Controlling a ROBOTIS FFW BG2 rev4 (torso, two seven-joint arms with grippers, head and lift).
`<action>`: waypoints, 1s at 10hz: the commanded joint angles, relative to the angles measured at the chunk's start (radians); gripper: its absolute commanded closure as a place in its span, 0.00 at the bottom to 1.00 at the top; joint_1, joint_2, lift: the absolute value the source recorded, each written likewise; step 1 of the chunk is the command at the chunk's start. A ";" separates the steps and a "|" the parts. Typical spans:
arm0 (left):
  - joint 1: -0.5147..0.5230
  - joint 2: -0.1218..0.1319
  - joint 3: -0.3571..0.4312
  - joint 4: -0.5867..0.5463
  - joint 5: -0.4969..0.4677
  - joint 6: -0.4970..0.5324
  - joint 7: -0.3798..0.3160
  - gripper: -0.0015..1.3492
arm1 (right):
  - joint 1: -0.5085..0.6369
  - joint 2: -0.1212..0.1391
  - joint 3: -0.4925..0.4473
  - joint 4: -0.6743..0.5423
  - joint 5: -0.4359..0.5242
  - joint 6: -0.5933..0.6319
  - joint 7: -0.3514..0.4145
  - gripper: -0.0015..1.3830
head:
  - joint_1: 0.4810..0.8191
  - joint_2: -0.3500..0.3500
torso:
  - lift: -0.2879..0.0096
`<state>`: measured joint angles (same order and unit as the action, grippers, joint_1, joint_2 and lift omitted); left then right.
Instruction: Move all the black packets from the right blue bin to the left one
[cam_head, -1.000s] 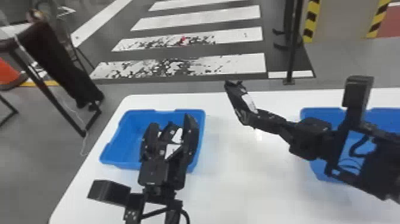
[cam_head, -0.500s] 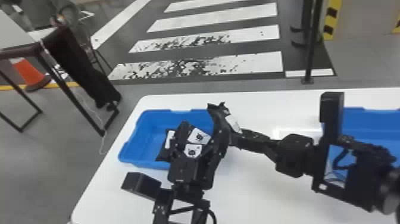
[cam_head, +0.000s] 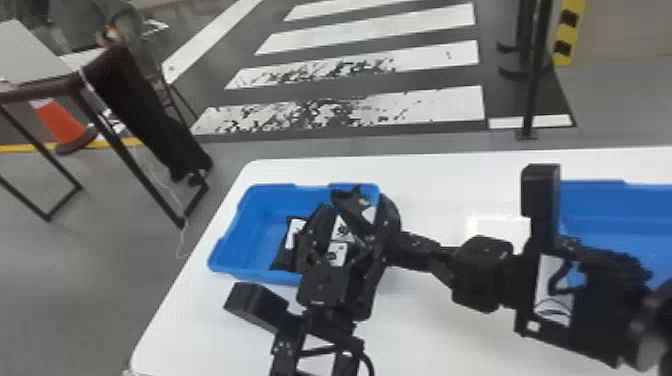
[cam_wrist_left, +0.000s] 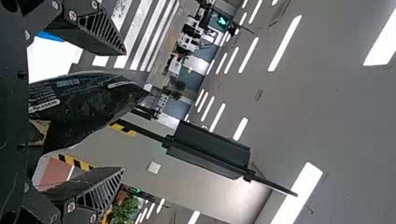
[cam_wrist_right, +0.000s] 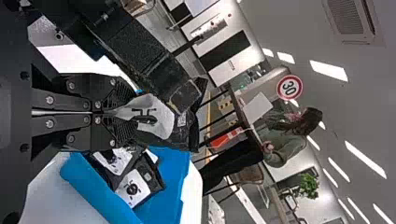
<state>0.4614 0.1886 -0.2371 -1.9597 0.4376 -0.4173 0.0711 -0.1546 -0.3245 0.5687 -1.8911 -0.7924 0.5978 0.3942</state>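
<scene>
Inside your left blue bin (cam_head: 240, 240) lie black packets (cam_head: 282, 255) with white labels. Above, your left tool (cam_head: 357, 209) is wide open, pinching nothing. Your right tool (cam_head: 415, 250) squeezes a black, white-patched packet (cam_wrist_right: 159, 114), its long way slanting far left.

White bench (cam_head: 450, 340) with flat top, rounded corner at far left, left blue bin (cam_head: 250, 240) directly on it towards the left edge, right blue bin (cam_head: 600, 212) on it at right, bins well apart.
</scene>
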 joint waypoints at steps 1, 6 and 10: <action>0.005 -0.003 0.014 0.002 -0.023 -0.005 0.001 0.55 | 0.000 -0.001 0.002 0.000 -0.001 -0.006 0.000 0.88 | 0.63 1.00 | 0.40; 0.007 -0.009 0.038 0.000 -0.057 0.010 -0.016 0.90 | -0.005 0.002 0.002 0.022 0.005 -0.031 0.000 0.88 | 0.63 1.00 | 0.40; -0.010 -0.020 0.094 0.022 -0.097 -0.020 -0.024 0.90 | -0.027 0.015 0.002 0.096 0.011 -0.112 0.014 0.59 | 0.63 1.00 | 0.40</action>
<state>0.4598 0.1718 -0.1595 -1.9471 0.3572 -0.4368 0.0475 -0.1802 -0.3105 0.5703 -1.8059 -0.7834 0.5065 0.4059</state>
